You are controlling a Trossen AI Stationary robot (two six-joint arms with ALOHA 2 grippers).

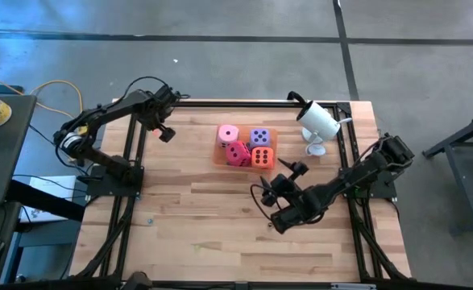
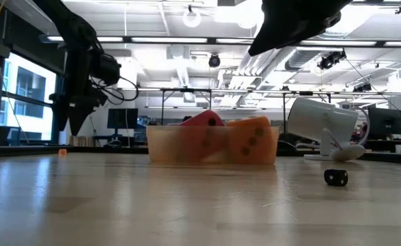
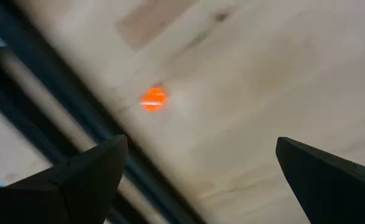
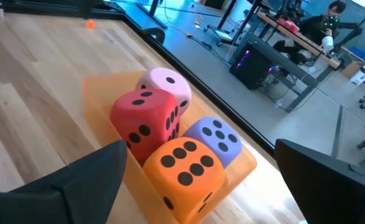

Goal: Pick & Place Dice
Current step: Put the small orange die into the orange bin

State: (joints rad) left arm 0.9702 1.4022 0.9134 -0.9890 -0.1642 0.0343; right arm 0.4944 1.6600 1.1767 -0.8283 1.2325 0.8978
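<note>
Four dice sit together in a flat translucent orange tray point(image 1: 220, 157) near the table's far middle: pink point(image 1: 228, 134), lavender-purple point(image 1: 259, 137), red point(image 1: 236, 153) and orange point(image 1: 261, 158). The right wrist view shows them resting on the tray floor: red point(image 4: 146, 118), orange point(image 4: 185, 168), pink point(image 4: 170, 84), purple point(image 4: 214, 138). My right gripper point(image 1: 292, 167) is open, just right of and nearer than the tray, pointing at the dice without touching them. My left gripper point(image 1: 167, 134) is open and hangs above the table left of the tray.
A white camera-like device on a stand point(image 1: 317, 121) is on the table right of the tray. A small dark object point(image 2: 335, 178) lies on the near right of the table. A small orange object lies on the wood under my left gripper. Bare wood fills the near half.
</note>
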